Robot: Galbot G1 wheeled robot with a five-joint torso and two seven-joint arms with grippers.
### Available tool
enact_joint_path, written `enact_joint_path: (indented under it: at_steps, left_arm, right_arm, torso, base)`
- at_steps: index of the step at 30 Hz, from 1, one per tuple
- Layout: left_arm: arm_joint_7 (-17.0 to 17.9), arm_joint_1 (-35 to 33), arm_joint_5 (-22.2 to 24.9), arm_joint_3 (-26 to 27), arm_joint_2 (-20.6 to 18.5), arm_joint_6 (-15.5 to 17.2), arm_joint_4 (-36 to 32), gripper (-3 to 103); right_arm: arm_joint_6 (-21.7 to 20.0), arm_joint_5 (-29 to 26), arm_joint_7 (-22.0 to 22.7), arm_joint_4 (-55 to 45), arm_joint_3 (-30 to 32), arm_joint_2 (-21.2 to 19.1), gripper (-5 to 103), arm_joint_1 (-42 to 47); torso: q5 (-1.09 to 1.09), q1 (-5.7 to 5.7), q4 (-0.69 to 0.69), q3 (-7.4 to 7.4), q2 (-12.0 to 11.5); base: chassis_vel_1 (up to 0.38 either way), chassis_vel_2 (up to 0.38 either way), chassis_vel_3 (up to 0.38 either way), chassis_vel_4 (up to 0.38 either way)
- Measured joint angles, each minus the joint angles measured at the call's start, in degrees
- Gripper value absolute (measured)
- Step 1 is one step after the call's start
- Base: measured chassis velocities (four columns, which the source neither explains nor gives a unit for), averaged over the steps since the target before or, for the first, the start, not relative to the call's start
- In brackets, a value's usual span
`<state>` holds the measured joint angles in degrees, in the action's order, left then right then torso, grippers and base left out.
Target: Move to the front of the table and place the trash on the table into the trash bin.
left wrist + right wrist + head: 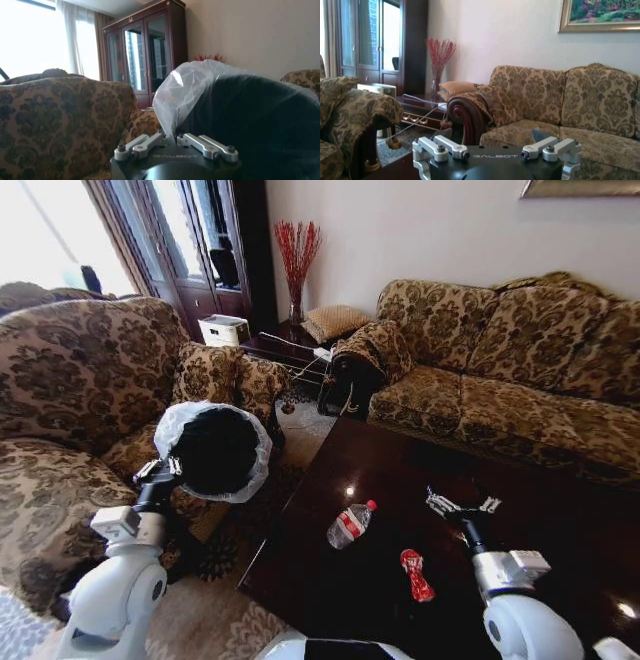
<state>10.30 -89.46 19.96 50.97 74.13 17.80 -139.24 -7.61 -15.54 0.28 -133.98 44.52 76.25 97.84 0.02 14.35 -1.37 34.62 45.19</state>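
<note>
The trash bin (215,450), black with a white bag liner, hangs tilted beside the table's left edge, its mouth facing me. My left gripper (160,472) is shut on its rim; in the left wrist view the left gripper (171,141) pinches the liner edge of the trash bin (250,112). On the dark glossy table (520,480) lie two pieces of trash: a clear bottle with a red label (350,523) and a red wrapper (416,573). My right gripper (462,505) hovers open over the table, to the right of the bottle and beyond the wrapper. Nothing sits between the spread fingers of the right gripper (495,150).
A patterned armchair (70,380) stands to the left and a long patterned sofa (500,370) runs behind the table. At the back corner a side table (290,345) carries a vase of red twigs (297,265), with a white box (224,330) nearby. A narrow strip of rug (215,540) lies between armchair and table.
</note>
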Motion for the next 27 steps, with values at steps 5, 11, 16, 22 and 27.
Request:
enact_joint_path:
  at_steps: [5,11,16,22,27]
  left_arm:
    - [0.02,0.02,0.0,0.0,0.0,0.0,0.0,4]
    - [0.02,0.02,0.0,0.0,0.0,0.0,0.0,4]
    - [0.02,0.02,0.0,0.0,0.0,0.0,0.0,4]
    - [0.02,0.02,0.0,0.0,0.0,0.0,-0.01,4]
    - [0.01,0.02,0.0,0.0,0.0,0.01,-0.01,4]
  right_arm:
    - [0.0,-0.01,0.0,-0.01,0.0,0.0,100,-0.05]
    - [-0.01,-0.01,0.0,-0.02,0.0,0.0,100,-0.05]
    - [-0.01,-0.01,0.0,-0.03,0.0,0.0,100,-0.04]
    - [-0.01,-0.01,0.0,-0.03,0.0,0.0,100,-0.05]
    - [-0.01,-0.01,0.0,-0.03,0.0,0.0,100,-0.05]
  torso:
    - [-0.01,0.09,0.0,0.04,-0.03]
    - [0.0,0.1,0.0,0.05,-0.04]
    - [-0.01,0.08,0.0,0.03,-0.04]
    - [0.0,0.09,0.0,0.04,-0.04]
    - [-0.01,0.09,0.0,0.04,-0.04]
  base:
    - [0.019,-0.023,-0.011,0.017]
    - [0.0,0.0,0.0,0.0]
    - [0.0,0.0,0.0,0.0]
    - [0.0,0.0,0.0,0.0]
    - [0.0,0.0,0.0,0.0]
